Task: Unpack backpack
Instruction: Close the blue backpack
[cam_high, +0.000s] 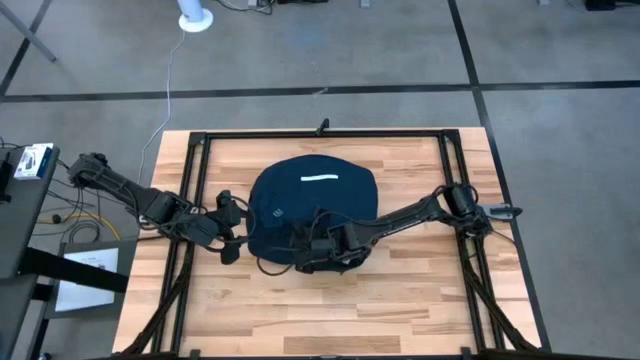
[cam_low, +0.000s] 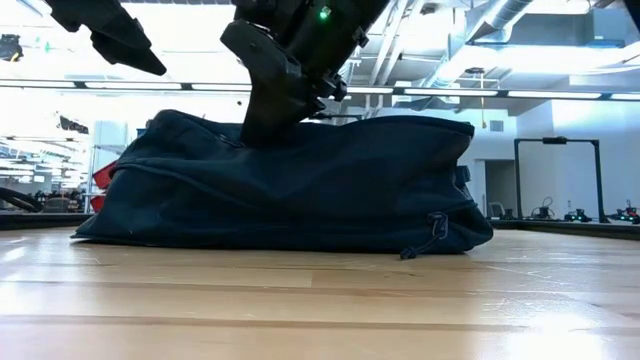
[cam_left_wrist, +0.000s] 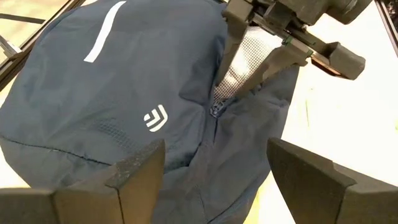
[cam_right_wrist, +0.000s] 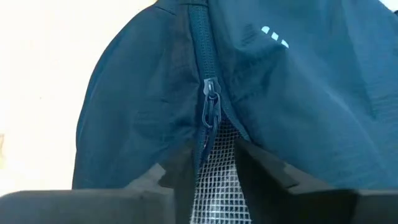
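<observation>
Right pincer (cam_right_wrist: 211, 165) in backpack (cam_right_wrist: 311, 106) opening

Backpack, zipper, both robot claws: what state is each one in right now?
backpack: lying flat on the table, partly unzipped, white mesh showing.
zipper pull: hanging at the end of the opened stretch.
right gripper: jaws pushed into the zipper opening, spread against its edges.
left gripper: jaws open, empty, beside the backpack.

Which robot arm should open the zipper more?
The right, probably. Its end effector is already down on the backpack, fingers in the partly open gap beside the zipper pull. The left end effector hangs open beside the bag, touching nothing.
</observation>
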